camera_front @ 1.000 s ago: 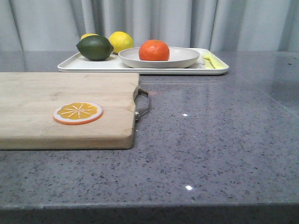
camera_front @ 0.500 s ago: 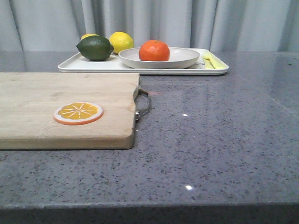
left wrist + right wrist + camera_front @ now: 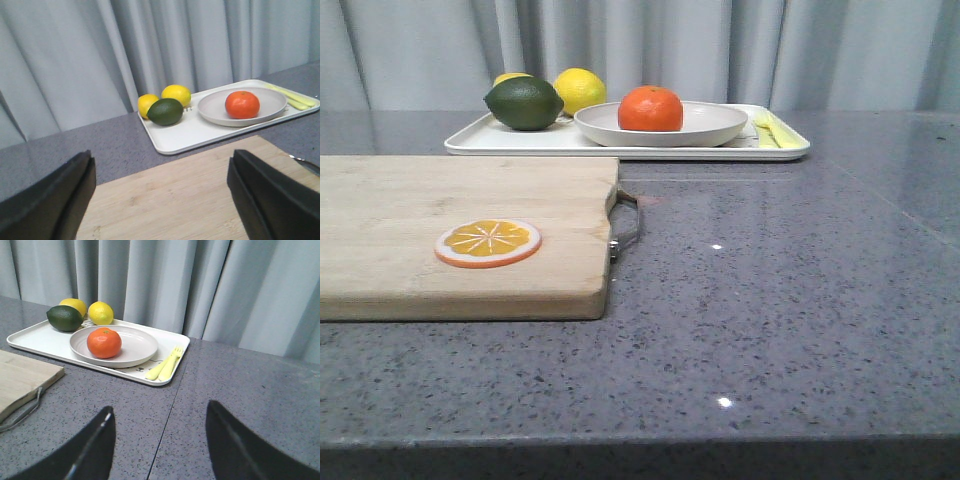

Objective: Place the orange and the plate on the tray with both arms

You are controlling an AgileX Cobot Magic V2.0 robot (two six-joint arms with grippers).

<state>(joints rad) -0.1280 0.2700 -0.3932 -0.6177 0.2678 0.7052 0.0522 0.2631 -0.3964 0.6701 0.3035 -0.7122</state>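
Note:
The orange (image 3: 650, 108) sits in the off-white plate (image 3: 715, 127), and the plate rests on the white tray (image 3: 620, 145) at the back of the counter. They also show in the left wrist view, the orange (image 3: 242, 104) in the plate (image 3: 270, 102) on the tray (image 3: 200, 132), and in the right wrist view, the orange (image 3: 104, 343) in the plate (image 3: 137, 345) on the tray (image 3: 40, 342). My left gripper (image 3: 161, 185) is open and empty above the wooden board. My right gripper (image 3: 159, 440) is open and empty above the bare counter. Neither arm shows in the front view.
A dark green fruit (image 3: 523, 103) and two yellow lemons (image 3: 579, 89) lie on the tray's left part, a yellow-green fork (image 3: 770, 130) on its right end. A wooden cutting board (image 3: 460, 235) with a metal handle holds a flat orange slice (image 3: 487, 242). Grey curtains hang behind.

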